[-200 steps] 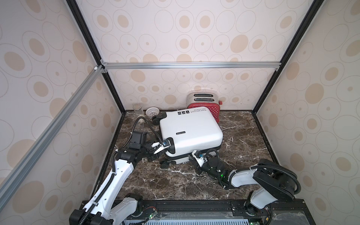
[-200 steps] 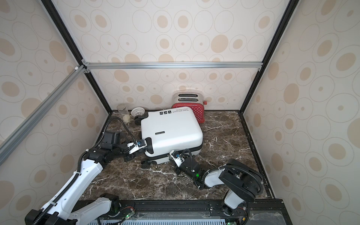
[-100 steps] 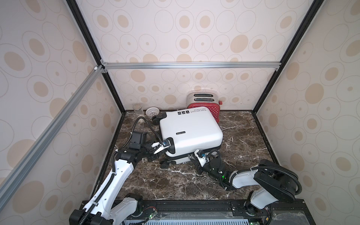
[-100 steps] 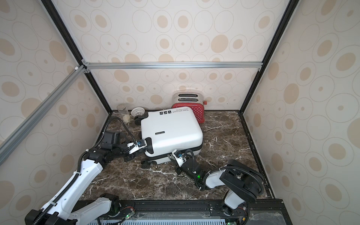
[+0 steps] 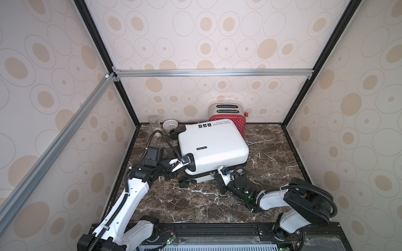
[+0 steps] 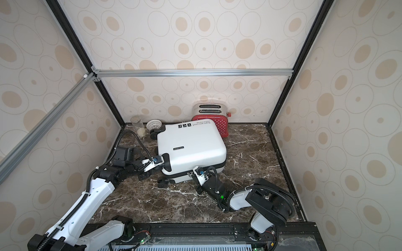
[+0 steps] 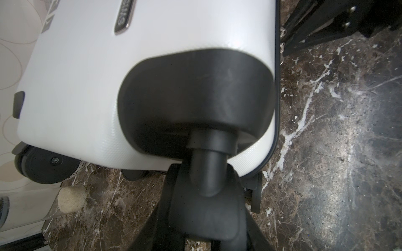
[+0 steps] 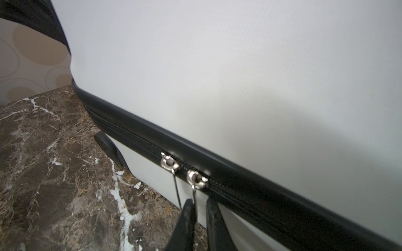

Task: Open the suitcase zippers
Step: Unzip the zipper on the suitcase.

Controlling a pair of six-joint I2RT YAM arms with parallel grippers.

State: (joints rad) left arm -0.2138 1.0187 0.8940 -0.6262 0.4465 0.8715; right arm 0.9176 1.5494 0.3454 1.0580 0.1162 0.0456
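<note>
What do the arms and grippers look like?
The left arm and right arm: white shell links, black joints, on a black base rail. Ribbed black cable hose runs along each. The left gripper and right gripper: white bodies with a blue dot, black fingers. A green light glows on the right forearm.

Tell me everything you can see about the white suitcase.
The suitcase is a small, glossy white hard-shell case lying flat on the marble table, in front of a red toaster. It has black wheels, a dark logo plate and printed text on top. Its black zipper band looks closed, two silver sliders side by side. The left claw grips a black corner wheel mount; the right claw sits at one pull tab, grip unclear.
</note>
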